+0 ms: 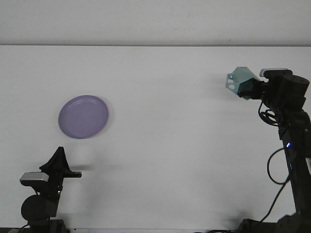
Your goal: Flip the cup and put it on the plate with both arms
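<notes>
White tabletop [165,145] fills nearly the whole front view, with a paler band of wall [155,22] running across the top edge.

On the left half of the tabletop lies a round lilac plate [83,116], flat and bare, casting a soft shadow along its lower right rim.

Below the plate, near the bottom left corner, sits the left arm [41,201], black and folded low. Its left pincer [59,160] points upward and stands well apart from the plate, touching nothing. The fingers appear as a single dark wedge from this angle, so whether they are spread or pressed together cannot be told. A small silver camera block [33,177] is fixed to the wrist just beneath it.

On the right side, the right arm [291,145] rises tall from the bottom right corner, with loose black cables looping along it and a small blue light showing partway down. Its wrist is turned sideways, pointing left. The right pincer [251,88] is pinching a pale teal cup [240,81], holding it in the air above the tabletop. The cup is tilted on its side, with its handle toward the left. The cup is far across the tabletop from the plate, roughly level with the plate's upper edge in the picture.
</notes>
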Robot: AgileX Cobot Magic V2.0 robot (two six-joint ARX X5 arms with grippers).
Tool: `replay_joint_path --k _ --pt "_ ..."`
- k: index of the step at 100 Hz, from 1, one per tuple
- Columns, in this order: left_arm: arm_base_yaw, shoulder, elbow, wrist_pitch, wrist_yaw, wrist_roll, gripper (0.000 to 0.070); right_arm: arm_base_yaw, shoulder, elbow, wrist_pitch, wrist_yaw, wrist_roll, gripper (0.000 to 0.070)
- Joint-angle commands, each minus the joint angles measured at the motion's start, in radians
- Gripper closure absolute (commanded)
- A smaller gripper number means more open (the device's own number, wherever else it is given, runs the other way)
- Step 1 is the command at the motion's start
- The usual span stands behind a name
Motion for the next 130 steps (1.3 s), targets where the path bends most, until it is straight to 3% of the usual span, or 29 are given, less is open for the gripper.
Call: replay_joint_path --k 1,16,37,49,82,119,124,130 --pt "-0.001 0.0 -0.008 0.012 0.001 -0.002 0.0685 0.022 -0.045 0.021 -0.132 -0.005 0.049 0.0695" --pt "-0.001 0.0 -0.008 0.009 0.001 -0.002 0.0685 0.102 -0.114 0.021 -0.394 -0.004 0.043 0.0695" --pt "-0.001 0.0 -0.008 0.013 0.001 -0.003 0.0685 0.262 -0.095 0.021 -0.67 0.009 -0.035 0.0695" --pt "-0.001 0.0 -0.008 0.012 0.001 -0.006 0.0685 0.356 -0.062 0.021 -0.731 0.021 -0.049 0.0695" --pt "-0.001 0.0 -0.008 0.012 0.001 -0.006 0.0685 0.607 0.119 0.021 -0.825 0.17 -0.075 0.0695" --pt "-0.001 0.0 -0.008 0.012 0.001 -0.006 0.0685 0.691 0.234 0.022 -0.815 0.163 -0.094 0.0692" --pt "-0.001 0.0 -0.008 0.012 0.001 -0.006 0.0685 0.691 0.233 0.022 -0.811 0.163 -0.094 0.067" --pt "-0.001 0.0 -0.008 0.012 0.001 -0.006 0.0685 0.691 0.233 0.022 -0.811 0.164 -0.095 0.0555"
